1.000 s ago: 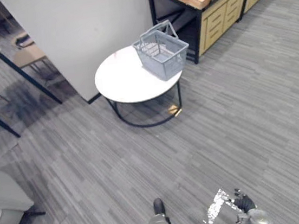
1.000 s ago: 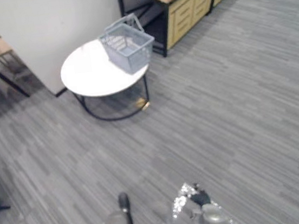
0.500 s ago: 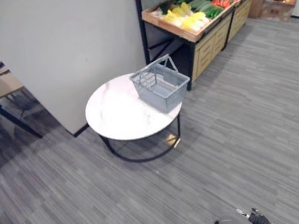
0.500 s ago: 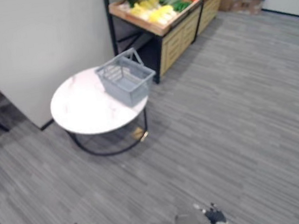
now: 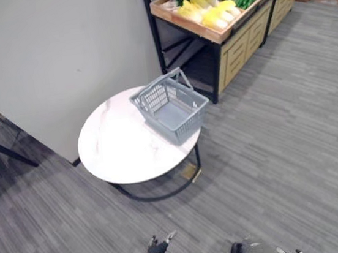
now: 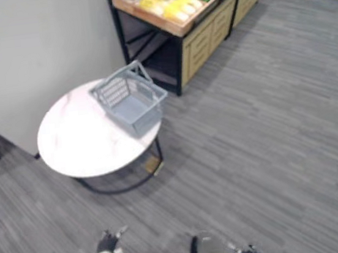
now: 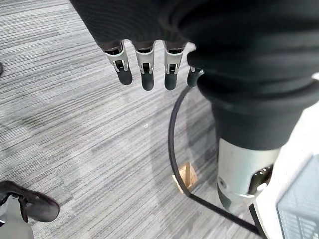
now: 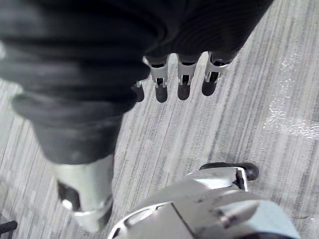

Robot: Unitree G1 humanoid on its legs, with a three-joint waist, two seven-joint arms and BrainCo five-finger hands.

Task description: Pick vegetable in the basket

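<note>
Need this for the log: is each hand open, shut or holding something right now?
Left hand: open, holding nothing.
Right hand: open, holding nothing.

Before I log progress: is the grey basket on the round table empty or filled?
Empty: the grey basket shows a bare floor inside; the vegetables lie on the wooden stand behind it.

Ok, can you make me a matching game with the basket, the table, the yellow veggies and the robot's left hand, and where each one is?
1 basket
2 round table
3 yellow vegetables
4 left hand

A on the wooden stand
B open, over the grey floor
C on the white tabletop
D on black legs, by the wall

Pairs: 1-C, 2-D, 3-A, 4-B.
</note>
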